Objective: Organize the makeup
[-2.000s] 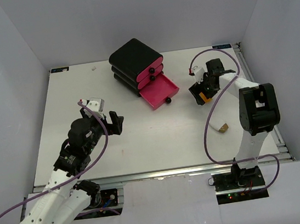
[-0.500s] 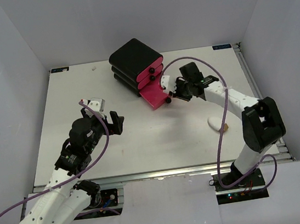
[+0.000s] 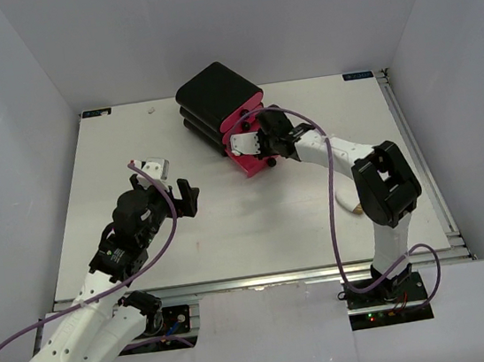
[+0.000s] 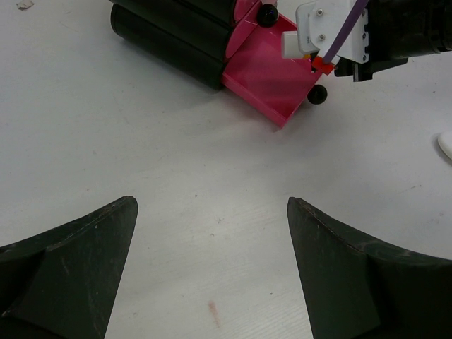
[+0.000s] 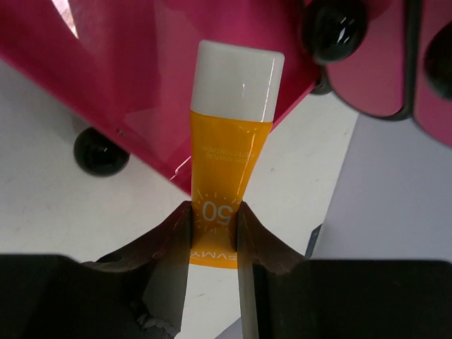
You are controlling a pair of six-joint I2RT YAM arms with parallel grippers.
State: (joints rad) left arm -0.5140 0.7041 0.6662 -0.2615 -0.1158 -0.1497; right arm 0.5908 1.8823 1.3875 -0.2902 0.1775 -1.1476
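Observation:
My right gripper (image 3: 254,146) is shut on the orange tube with a white cap (image 5: 229,155), gripping its flat tail end. The tube's cap end hangs over the open pink bottom drawer (image 5: 134,63) of the black box (image 3: 217,95). The fingers (image 5: 169,236) press on both sides of the tube. A white oval tube with a tan end (image 3: 352,200) lies on the table at the right; its tip shows in the left wrist view (image 4: 446,145). My left gripper (image 3: 179,198) is open and empty over bare table, left of the box. No tan bottles are in view.
The black box has three pink drawers with black ball knobs (image 5: 101,150); only the bottom drawer (image 4: 268,70) is pulled out. White walls enclose the table on three sides. A small white scrap (image 3: 152,109) lies at the back left.

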